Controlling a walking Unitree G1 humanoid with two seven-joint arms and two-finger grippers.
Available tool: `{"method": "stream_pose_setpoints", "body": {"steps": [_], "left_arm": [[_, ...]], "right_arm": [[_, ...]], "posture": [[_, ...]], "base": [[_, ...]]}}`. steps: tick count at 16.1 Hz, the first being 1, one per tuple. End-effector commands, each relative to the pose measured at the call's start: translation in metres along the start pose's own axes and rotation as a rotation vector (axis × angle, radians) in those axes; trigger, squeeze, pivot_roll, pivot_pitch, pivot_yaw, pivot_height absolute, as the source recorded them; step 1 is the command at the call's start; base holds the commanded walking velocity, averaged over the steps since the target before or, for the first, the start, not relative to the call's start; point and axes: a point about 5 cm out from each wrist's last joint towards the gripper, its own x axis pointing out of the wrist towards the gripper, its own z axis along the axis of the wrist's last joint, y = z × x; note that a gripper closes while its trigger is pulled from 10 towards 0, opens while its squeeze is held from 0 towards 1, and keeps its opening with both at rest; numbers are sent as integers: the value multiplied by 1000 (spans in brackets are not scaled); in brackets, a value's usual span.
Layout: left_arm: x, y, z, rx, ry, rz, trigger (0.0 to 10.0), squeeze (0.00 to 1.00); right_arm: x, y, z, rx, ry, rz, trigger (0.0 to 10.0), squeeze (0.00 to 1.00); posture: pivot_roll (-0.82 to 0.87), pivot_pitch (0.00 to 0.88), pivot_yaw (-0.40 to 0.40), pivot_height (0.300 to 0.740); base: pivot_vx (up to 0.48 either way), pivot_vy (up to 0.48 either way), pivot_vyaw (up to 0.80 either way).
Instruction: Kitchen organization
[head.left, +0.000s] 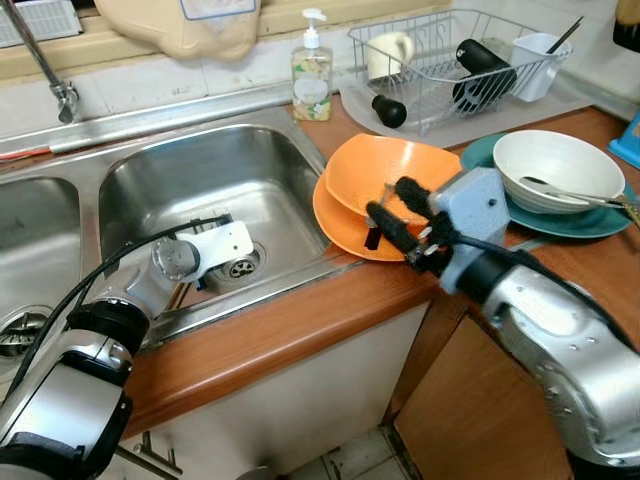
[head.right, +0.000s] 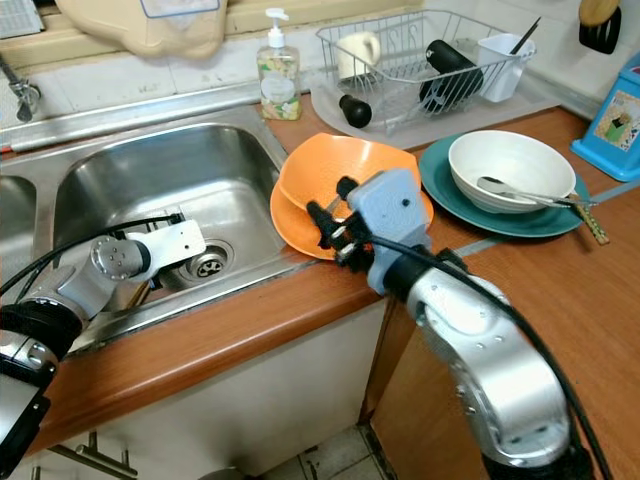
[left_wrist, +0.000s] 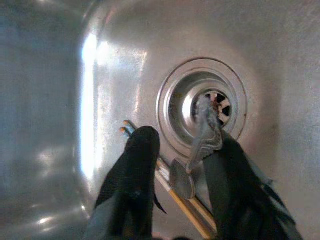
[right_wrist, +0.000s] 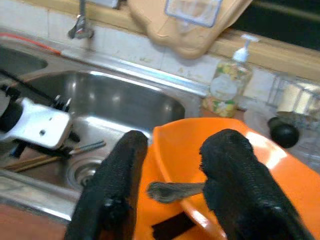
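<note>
Reaching: right tool (right_wrist: 170, 195), fingers apart, astride orange bowl (head.left: 385, 175) rim on table (head.left: 300, 335).
Left tool (left_wrist: 180, 180): apart, low in sink (head.left: 150, 190) over spoon (left_wrist: 200, 150).

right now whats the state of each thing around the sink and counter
left gripper: down in the sink, fingers open over utensils by the drain
right gripper: fingers open astride the orange bowl's rim
orange bowls: two stacked, tilted on the counter edge, a utensil inside
white bowl: upright on the teal plate, utensil in it
soap bottle: upright
dish rack: loaded
</note>
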Motion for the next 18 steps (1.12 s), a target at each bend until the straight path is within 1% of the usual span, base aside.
{"method": "stream_pose_setpoints", "body": {"steps": [1, 2, 3, 4, 5, 6, 7, 8, 9, 12, 14, 15, 17, 18], "left_arm": [[-4, 12, 3, 2, -17, 60, 10000, 1000], [-6, 16, 5, -47, -53, 81, 10000, 796], [-7, 17, 7, -76, -76, 89, 10000, 435], [-11, 20, 10, -122, -119, 122, 10000, 0], [-12, 21, 10, -135, -130, 133, 10000, 0], [-17, 25, 13, -181, -175, 158, 10000, 0], [-20, 25, 13, -195, -193, 164, 10000, 0], [-28, 20, 12, -188, -212, 131, 10000, 0], [-30, 19, 12, -184, -215, 123, 10000, 0], [-42, 12, 15, -267, -282, 72, 10000, 0], [-49, 16, 24, -325, -361, 94, 10000, 0], [-60, 16, 37, -383, -466, 96, 10000, 0], [-69, 13, 46, -429, -533, 74, 10000, 0], [-76, 8, 54, -453, -578, 39, 10000, 0]], "right_arm": [[4, 3, 2, -14, -6, 22, 10000, 1000], [7, 5, 0, -28, 13, 37, 10000, 1000], [9, 6, -2, -41, 25, 46, 10000, 1000], [12, 8, -6, -72, 54, 45, 10000, 1000], [13, 8, -7, -81, 60, 40, 10000, 1000], [18, 5, -9, -80, 66, -6, 10000, 1000], [20, 3, -10, -73, 67, -29, 10000, 1000], [23, 1, -12, -72, 78, -61, 10000, 0], [24, 1, -12, -71, 80, -62, 10000, 0], [24, -2, -15, -46, 97, -92, 10000, 0], [22, -5, -17, -45, 103, -110, 10000, 0], [19, -8, -18, -46, 110, -137, 10000, 0], [15, -12, -20, -44, 117, -162, 10000, 0], [10, -17, -21, -49, 129, -184, 10000, 0]], "posture": [[-187, 0, 71, 740], [-187, 0, 71, 740], [-183, 0, 64, 740], [-178, 0, 60, 740], [-178, 0, 60, 740], [-175, 0, 55, 740], [-174, 0, 55, 740], [-171, 0, 54, 740], [-171, 0, 54, 740], [-170, 0, 53, 740], [-173, 0, 57, 740], [-179, 0, 64, 740], [-180, 0, 65, 740], [-181, 0, 66, 740]], "base": [[0, 0, 0], [0, 0, 0], [0, 0, 0], [0, 0, 0], [0, 0, 0], [0, 0, 0], [0, 0, 0], [0, 0, 0], [0, 0, 0], [0, 0, 0], [0, 0, 0], [0, 0, 0], [0, 0, 0], [0, 0, 0]]}}
